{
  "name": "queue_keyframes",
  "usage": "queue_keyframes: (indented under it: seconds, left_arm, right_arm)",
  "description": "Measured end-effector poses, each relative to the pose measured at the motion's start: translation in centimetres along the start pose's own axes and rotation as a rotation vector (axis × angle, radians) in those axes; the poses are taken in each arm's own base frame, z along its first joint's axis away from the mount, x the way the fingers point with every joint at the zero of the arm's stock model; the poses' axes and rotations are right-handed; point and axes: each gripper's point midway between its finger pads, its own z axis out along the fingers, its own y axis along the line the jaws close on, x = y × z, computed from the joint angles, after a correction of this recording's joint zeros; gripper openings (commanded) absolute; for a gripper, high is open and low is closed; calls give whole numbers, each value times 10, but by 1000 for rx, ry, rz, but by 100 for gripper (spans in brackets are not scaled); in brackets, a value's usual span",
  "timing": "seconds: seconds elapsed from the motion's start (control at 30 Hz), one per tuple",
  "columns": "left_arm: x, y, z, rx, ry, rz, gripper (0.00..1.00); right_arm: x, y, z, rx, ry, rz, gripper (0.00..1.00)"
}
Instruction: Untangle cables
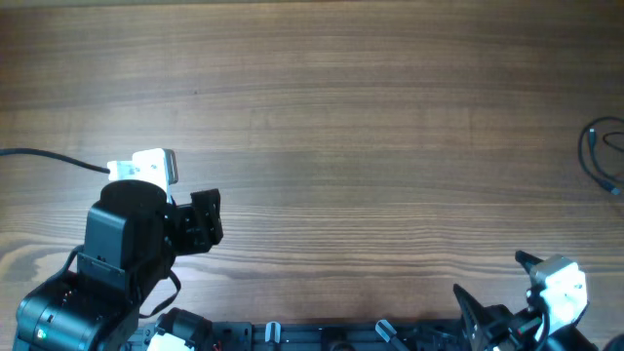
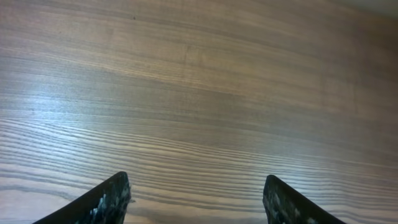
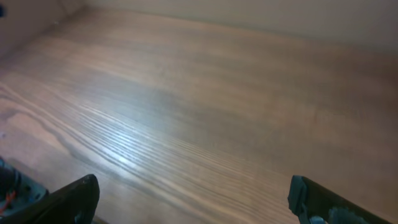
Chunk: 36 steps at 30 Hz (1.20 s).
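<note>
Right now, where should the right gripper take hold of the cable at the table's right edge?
Probably the bowed strand of the cable, approached from its left: that bend lies alone on the table, while the rest runs out of view. The right gripper is open.

You get only part of the cables (image 1: 597, 161): the overhead view's right edge cuts them off. They're too small to tell plugs or crossings.
</note>
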Motion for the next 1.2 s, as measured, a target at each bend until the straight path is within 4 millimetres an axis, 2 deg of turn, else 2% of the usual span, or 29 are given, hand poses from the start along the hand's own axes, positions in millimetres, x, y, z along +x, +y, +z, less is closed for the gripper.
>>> queue_keyframes:
  seconds: [0.1, 0.2, 0.33, 0.4, 0.53, 0.67, 0.73, 0.77, 0.93, 0.97, 1.1, 1.2]
  left_arm:
    - [2, 1, 0, -5, 9, 5, 70]
    - [3, 2, 0, -7, 13, 9, 70]
    - [5, 2, 0, -10, 18, 10, 70]
    - [6, 3, 0, -12, 22, 10, 70]
    - [7, 3, 0, -14, 27, 11, 70]
    - [7, 4, 0, -16, 30, 12, 70]
    - [7, 4, 0, -16, 30, 12, 70]
    - [7, 4, 0, -16, 30, 12, 71]
    - [7, 4, 0, -16, 30, 12, 71]
    - [7, 4, 0, -16, 30, 13, 71]
    - [7, 4, 0, -16, 30, 15, 71]
    - [7, 4, 0, -16, 30, 15, 71]
  right_arm:
    - [-24, 6, -13, -13, -159, -90, 100]
    - [-58, 11, -44, 20, -397, -178, 99]
    - [-78, 9, -79, 111, -595, -264, 100]
    - [-85, 7, -85, 141, -664, -297, 100]
    - [-103, 2, -80, 185, -781, -339, 100]
    - [-117, -9, -48, 203, -877, -350, 100]
    - [-118, -13, -30, 200, -909, -342, 100]
    - [-115, -16, -13, 190, -915, -336, 100]
    - [-71, -28, 69, 117, -821, -278, 100]
    - [-63, -29, 80, 105, -820, -268, 100]
    - [-50, -29, 98, 78, -847, -250, 100]
    - [-28, -34, 121, 62, -793, -212, 99]
